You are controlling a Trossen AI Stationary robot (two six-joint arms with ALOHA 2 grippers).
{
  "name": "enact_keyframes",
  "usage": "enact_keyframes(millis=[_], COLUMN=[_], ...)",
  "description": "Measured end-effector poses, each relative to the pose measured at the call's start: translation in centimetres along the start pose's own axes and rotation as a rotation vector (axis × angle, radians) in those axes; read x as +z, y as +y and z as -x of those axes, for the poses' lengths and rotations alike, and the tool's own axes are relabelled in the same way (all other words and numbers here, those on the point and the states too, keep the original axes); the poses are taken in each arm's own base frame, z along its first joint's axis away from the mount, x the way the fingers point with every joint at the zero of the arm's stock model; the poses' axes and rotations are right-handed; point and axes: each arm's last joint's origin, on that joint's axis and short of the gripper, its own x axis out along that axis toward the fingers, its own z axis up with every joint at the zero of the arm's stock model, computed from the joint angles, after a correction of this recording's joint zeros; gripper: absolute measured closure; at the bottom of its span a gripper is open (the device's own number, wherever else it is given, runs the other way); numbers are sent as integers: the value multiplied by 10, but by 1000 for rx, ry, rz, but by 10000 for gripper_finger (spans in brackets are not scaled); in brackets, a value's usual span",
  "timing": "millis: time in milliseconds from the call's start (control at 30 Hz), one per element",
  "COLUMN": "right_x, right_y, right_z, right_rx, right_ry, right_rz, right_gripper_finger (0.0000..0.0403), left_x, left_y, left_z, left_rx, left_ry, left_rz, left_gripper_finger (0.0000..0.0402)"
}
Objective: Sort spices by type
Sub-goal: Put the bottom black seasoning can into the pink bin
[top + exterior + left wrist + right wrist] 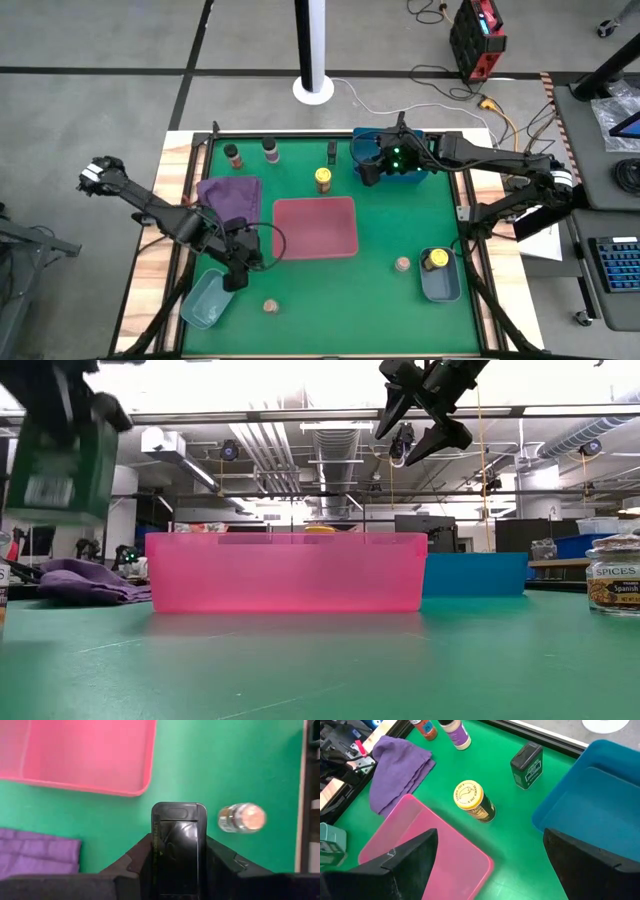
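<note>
The left gripper [177, 865] is clamped on a black tin [178, 845], long axis probably along the fingers, between the purple cloth [37, 852] and a standing jar [242, 818]. The right gripper [487, 857] hangs with fingers apart over the blue tray [600, 800].

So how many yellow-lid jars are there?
2. One jar stands on the mat beside the pink tray. The other jar sits in the grey tray. More could hide in the blue tray.

Green mat [400, 230] — pink tray [316, 227], purple cloth [230, 197], blue tray [388, 170] — yellow-capped jar [472, 800].
</note>
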Motion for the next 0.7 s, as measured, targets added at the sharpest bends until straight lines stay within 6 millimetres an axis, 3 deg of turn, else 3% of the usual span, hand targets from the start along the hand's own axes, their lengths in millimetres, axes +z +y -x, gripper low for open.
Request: enact_keyframes(millis=[200,333,500,700], right_x=[0,0,-2,-5], right_y=[0,0,-2,-7], right_z=[0,0,3,21], right_rx=[2,1,-16,-26], right_ry=[-3,-3,22,26], right_rz=[6,6,9,11], right_gripper_finger=[51,51,51,51], left_x=[23,44,75,109], left_y=[-8,-4,23,72], left_z=[37,49,41,12], left_rx=[-8,42,138,106], left_ry=[-96,-175,-164,-139], left_rz=[-8,-55,-139,-198], left_gripper_finger=[293,293,293,293])
